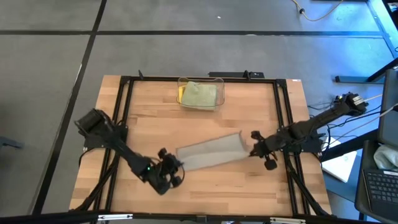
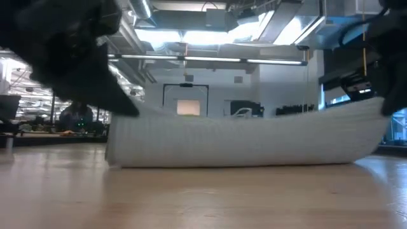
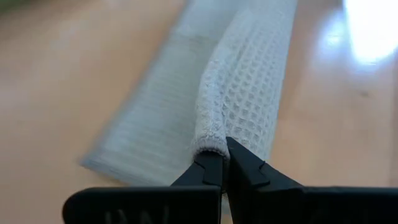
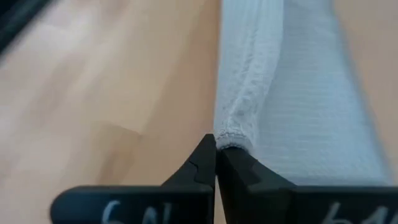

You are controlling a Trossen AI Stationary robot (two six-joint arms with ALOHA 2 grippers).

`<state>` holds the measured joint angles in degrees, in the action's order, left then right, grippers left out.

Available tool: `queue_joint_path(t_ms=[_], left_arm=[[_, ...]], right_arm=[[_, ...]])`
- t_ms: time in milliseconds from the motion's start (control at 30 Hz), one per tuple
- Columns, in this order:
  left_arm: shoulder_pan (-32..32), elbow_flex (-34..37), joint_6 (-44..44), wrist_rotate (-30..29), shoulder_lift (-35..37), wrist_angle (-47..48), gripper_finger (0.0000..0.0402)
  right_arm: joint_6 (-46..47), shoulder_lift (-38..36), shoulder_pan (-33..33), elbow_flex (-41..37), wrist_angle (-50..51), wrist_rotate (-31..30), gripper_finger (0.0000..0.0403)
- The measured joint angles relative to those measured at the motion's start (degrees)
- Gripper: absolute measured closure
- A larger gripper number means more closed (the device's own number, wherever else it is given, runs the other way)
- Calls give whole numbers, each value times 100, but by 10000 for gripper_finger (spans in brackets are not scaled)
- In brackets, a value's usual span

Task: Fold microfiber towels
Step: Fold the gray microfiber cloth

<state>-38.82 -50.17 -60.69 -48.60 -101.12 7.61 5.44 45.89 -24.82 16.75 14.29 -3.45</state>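
the grey towel (image 1: 210,154) lies folded into a long strip at the table's (image 1: 205,121) centre, toward six o'clock. the left gripper (image 1: 176,164) pinches its nine o'clock end, fingers closed tight on a raised edge of cloth. the right gripper (image 1: 251,149) is clamped on the three o'clock end the same way. at twelve o'clock a clear bin (image 1: 200,93) holds the pale sage towel (image 1: 200,95) over a yellow towel (image 1: 180,93).

The high view looked straight down; the low view sat at tabletop level; both wrist views closely faced the grey towel (image 1: 209,153)
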Motion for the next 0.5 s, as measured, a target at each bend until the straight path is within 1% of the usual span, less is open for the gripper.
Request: queue_joint_path(t_ms=[67,133,300,367,433,500], left_arm=[[-200,7,-260,-82,-300,-396,401],[-380,7,-432,-188,-511,-687,401],[-741,7,-504,-767,-524,-922,401],[-859,7,-262,-902,-456,-1199,401],[-970,2,115,-909,-413,-1589,401],[-1054,2,479,-904,-413,-2006,401]], right_arm=[[58,79,-126,-24,-290,185,395],[141,128,-231,-24,-442,201,396],[120,142,-372,-24,-704,178,396],[300,142,-447,-24,-797,287,396],[575,142,-558,-24,-889,543,396],[835,142,-719,-24,-951,601,396]])
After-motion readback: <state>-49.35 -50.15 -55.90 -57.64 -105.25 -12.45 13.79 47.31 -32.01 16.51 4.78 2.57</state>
